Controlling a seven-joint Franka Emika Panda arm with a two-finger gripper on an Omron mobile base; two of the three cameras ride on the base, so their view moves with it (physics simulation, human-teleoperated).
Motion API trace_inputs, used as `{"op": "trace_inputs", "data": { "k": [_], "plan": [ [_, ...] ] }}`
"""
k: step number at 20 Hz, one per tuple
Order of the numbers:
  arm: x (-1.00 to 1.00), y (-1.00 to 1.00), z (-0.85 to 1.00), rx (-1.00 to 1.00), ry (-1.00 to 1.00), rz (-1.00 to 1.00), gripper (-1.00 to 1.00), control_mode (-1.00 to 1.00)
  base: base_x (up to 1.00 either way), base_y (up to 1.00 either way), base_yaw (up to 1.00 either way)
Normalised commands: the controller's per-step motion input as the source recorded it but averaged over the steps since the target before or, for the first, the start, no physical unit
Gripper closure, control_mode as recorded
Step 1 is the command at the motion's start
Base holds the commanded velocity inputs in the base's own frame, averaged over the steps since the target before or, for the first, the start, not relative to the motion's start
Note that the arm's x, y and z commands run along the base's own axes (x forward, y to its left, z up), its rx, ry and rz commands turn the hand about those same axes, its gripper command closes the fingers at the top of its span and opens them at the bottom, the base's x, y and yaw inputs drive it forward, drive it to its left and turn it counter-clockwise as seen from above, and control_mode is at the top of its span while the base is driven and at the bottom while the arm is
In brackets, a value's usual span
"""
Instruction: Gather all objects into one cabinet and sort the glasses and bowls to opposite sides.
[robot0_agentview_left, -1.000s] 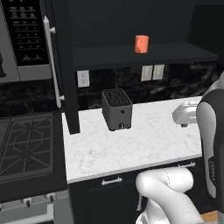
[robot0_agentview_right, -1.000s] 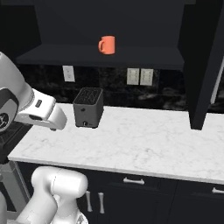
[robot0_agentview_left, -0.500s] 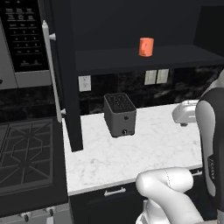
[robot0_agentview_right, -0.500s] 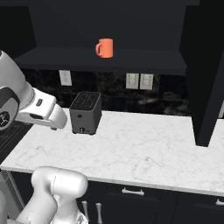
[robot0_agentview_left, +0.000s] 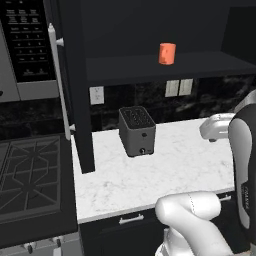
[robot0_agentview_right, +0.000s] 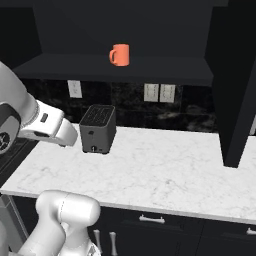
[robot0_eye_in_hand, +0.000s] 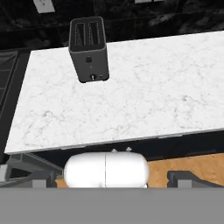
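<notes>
Since the earlier pictures, both base views had drawn closer to the counter, so the camera had moved; the grey slotted toaster kept its place on the counter and the mug its place on the shelf. Nearest the hand camera, the gripper's two dark finger tips stood spread wide apart at the bottom of the hand view, holding nothing. Beyond them lay the white marble counter over black drawers with short silver pulls. On the counter, toward its back edge, the toaster stood upright, alone on the marble. To its left in the left base view, a tall black cabinet door with a long silver bar handle hung open beside a dark stove grate. Behind the toaster were pale wall outlets. Farthest and highest, the coral-orange mug with a handle sat upright on the dark cabinet shelf, its handle facing left in the right base view.
</notes>
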Motion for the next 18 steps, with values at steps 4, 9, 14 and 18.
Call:
{"op": "trace_inputs", "data": {
  "k": [4, 9, 14, 18],
  "plan": [
    [0.03, -0.02, 0.71, 0.00, -0.25, -0.04, -1.00, -1.00, 0.00, 0.00, 0.00],
    [0.36, 0.01, 0.44, 0.00, -0.25, -0.18, -1.00, -1.00, 0.00, 0.00, 0.00],
    [0.41, 0.02, 0.44, 0.00, -0.14, -0.20, -1.00, -1.00, 0.00, 0.00, 0.00],
    [0.55, 0.22, 0.26, 0.00, -0.06, -0.12, -1.00, -1.00, 0.00, 0.00, 0.00]
  ]
}}
